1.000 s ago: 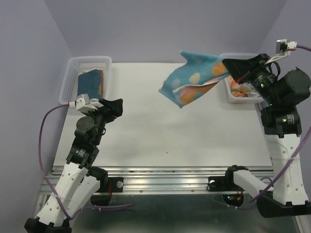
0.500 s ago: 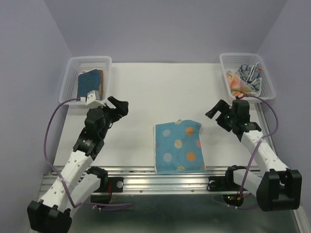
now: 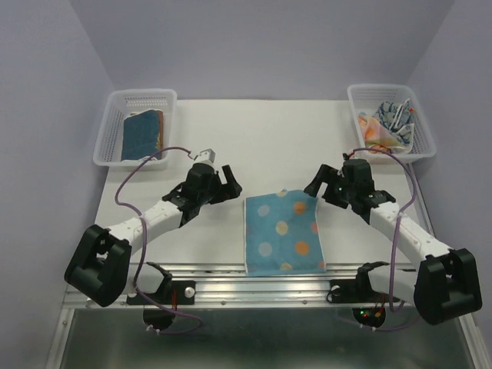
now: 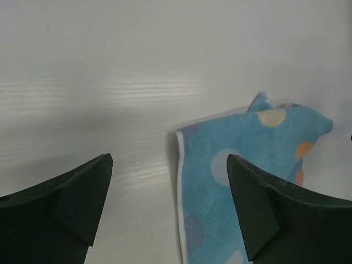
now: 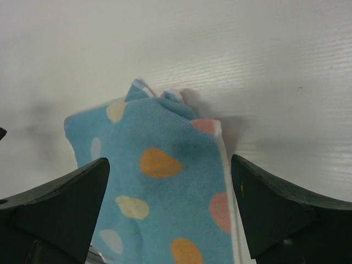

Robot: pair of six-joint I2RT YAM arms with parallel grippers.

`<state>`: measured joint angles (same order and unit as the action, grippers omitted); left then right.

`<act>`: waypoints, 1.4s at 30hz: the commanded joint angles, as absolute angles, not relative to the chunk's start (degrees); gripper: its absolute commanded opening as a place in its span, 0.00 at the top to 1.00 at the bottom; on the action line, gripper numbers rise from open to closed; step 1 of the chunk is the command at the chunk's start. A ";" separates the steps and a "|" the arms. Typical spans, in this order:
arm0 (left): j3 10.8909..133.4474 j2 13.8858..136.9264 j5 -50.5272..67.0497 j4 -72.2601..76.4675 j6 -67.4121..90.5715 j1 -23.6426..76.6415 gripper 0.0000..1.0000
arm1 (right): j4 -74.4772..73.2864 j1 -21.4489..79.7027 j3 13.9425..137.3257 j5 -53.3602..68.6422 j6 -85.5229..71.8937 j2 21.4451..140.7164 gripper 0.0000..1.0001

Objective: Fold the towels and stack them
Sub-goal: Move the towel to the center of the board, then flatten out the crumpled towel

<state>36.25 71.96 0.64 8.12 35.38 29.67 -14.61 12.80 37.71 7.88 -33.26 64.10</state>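
Both our arms have come beside the towel [image 3: 282, 232], left gripper [image 3: 227, 181] and right gripper [image 3: 317, 181] wide open. It looks soft and floppy; we'd pinch its far corners.

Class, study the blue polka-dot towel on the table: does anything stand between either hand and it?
Nothing visible does. The left hand and right hand, both open, face the far corners of the towel across bare table.

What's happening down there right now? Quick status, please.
Left pincer open, empty. Right pincer open, empty. Polka-dot towel flat on table between them, far edge rumpled. Nothing blocking.
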 commanded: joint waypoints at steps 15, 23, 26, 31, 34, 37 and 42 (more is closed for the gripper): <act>44.19 93.49 5.55 17.58 36.04 43.77 0.70 | -0.53 21.62 31.02 7.92 -38.67 77.07 0.32; 60.01 107.30 -8.78 6.78 32.96 40.79 0.77 | 0.71 21.53 41.29 -2.01 -40.43 87.96 0.35; 66.70 111.70 -8.27 4.92 31.38 36.92 0.77 | -1.39 21.36 47.80 -4.12 -38.68 92.89 0.35; 69.18 108.91 -5.98 5.27 29.18 34.89 0.73 | -6.41 20.92 57.12 -6.68 -36.65 95.98 0.32; 64.02 102.34 -5.80 6.67 29.18 35.15 0.53 | -5.89 20.92 53.90 -5.10 -36.13 91.34 0.25; 56.80 94.15 -6.76 6.68 30.32 35.16 0.36 | -5.89 20.92 49.06 -2.47 -35.69 84.94 0.22; 44.32 81.76 -8.44 4.23 36.99 35.59 0.26 | -9.04 22.06 37.38 -0.62 -37.53 74.46 0.22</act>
<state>50.09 88.77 -6.20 6.42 32.47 35.24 -5.69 21.10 44.58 -2.28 -36.97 81.14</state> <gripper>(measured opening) 0.726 0.778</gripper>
